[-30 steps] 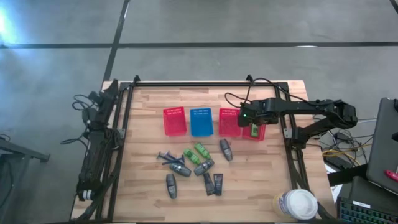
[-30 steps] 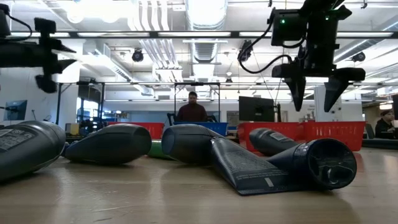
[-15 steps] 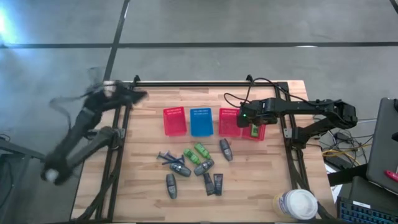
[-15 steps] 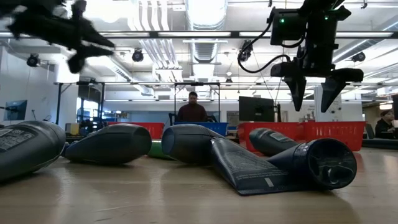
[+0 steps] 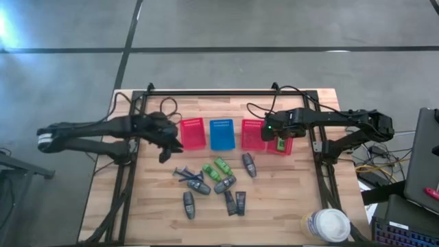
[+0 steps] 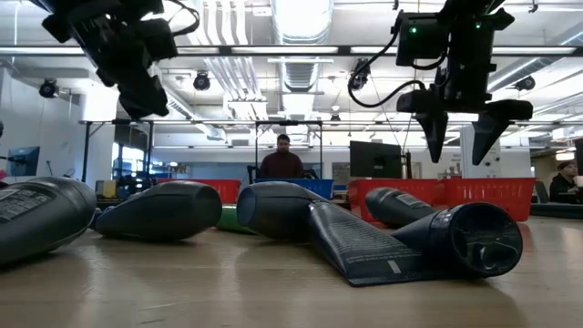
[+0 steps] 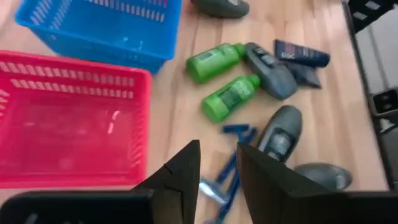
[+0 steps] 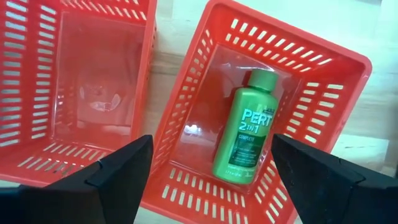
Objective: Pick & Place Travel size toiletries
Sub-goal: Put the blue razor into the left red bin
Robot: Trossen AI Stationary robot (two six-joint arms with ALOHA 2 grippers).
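Counter [image 5: 281, 206]: pale wooden planks inside a black frame; a white-lidded jar [image 5: 328, 225] stands at its near right corner.
Loose toiletries: a cluster near the counter's middle, on the near side of the baskets. Two grey tubes [image 5: 189, 204] lie nearest on the left, with dark flat packets [image 5: 235, 202] to their right.
Middle of the cluster: two green bottles [image 5: 217, 169] lie side by side, a blue razor [image 5: 184, 175] to their left, another grey tube [image 5: 248, 165] to their right.
Left gripper [image 5: 167, 147]: over the counter's left part, just left of the leftmost red basket [image 5: 193, 134] and well above the surface. Its fingers [image 7: 180, 177] stand slightly apart with nothing between them; the razors and green bottles show beyond them.
Baskets: four in a row across the far middle, red, blue [image 5: 221, 134], red [image 5: 253, 134], red [image 8: 273, 112].
Placed toiletry: one green bottle [image 8: 247, 134] lies flat on the floor of the rightmost red basket.
Right gripper [image 5: 280, 135]: hangs above that rightmost basket, fingers [image 8: 121, 171] spread wide and released, clear of the bottle.
Far room: a person [image 6: 282, 157] sits behind the baskets in the low view.
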